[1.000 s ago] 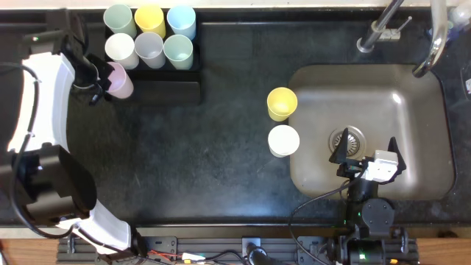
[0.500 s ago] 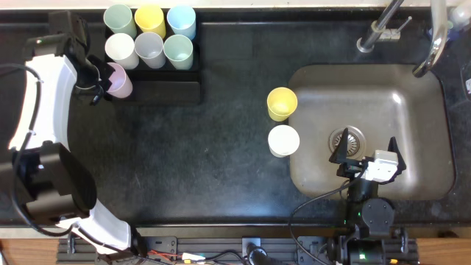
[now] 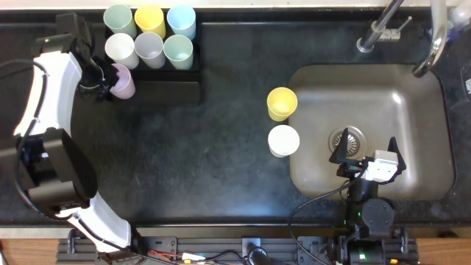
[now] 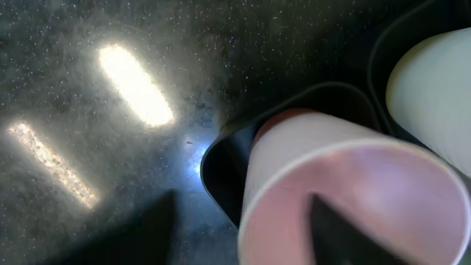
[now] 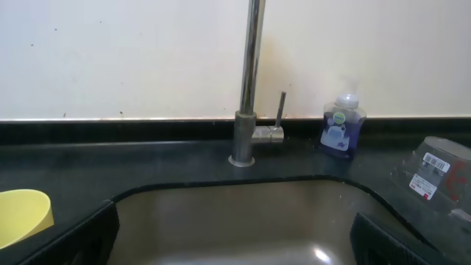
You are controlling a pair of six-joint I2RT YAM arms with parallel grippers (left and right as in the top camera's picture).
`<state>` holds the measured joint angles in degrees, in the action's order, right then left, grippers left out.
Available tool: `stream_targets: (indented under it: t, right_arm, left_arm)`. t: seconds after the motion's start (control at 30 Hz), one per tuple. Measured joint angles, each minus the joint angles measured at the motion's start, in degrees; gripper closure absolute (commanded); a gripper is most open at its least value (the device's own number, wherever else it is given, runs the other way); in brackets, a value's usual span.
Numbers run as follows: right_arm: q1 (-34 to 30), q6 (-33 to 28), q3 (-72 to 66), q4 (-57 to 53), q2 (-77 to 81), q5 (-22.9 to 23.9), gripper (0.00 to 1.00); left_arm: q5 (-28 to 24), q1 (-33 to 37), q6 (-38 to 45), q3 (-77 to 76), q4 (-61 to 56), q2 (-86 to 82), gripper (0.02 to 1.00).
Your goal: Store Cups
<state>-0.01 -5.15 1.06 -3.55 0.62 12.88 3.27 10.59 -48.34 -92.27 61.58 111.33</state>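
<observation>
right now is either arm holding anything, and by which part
The left gripper is open around the pale pink plastic cup's rim wall, one finger inside, one outside, and holds nothing. The right gripper, open over the steel sink, holds nothing.

The black speckled stone desk (image 3: 206, 162) carries a black cup rack (image 3: 176, 92) at its far left corner. Near the middle sit a yellow plastic cup (image 3: 282, 103) and, just beside it, a white plastic cup (image 3: 283, 140), both close to the rim of the steel sink (image 3: 412, 96) sunk into the desk. A chrome faucet (image 3: 372, 37) and a blue soap bottle (image 5: 342, 126) stand behind the sink.
</observation>
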Motion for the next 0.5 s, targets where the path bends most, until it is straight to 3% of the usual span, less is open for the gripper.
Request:
stream_targets:
  t: [0.33, 0.5]
  right_arm:
    - [0.00, -0.02, 0.00, 0.00, 0.00, 0.00, 0.005]
    - [0.00, -0.07, 0.00, 0.00, 0.00, 0.00, 0.003]
  left_arm:
    - [0.02, -1.29, -0.22, 0.11, 1.90, -1.16, 0.020]
    - [0.09, -6.56, -0.13, 0.46, 1.79, -9.16, 0.018]
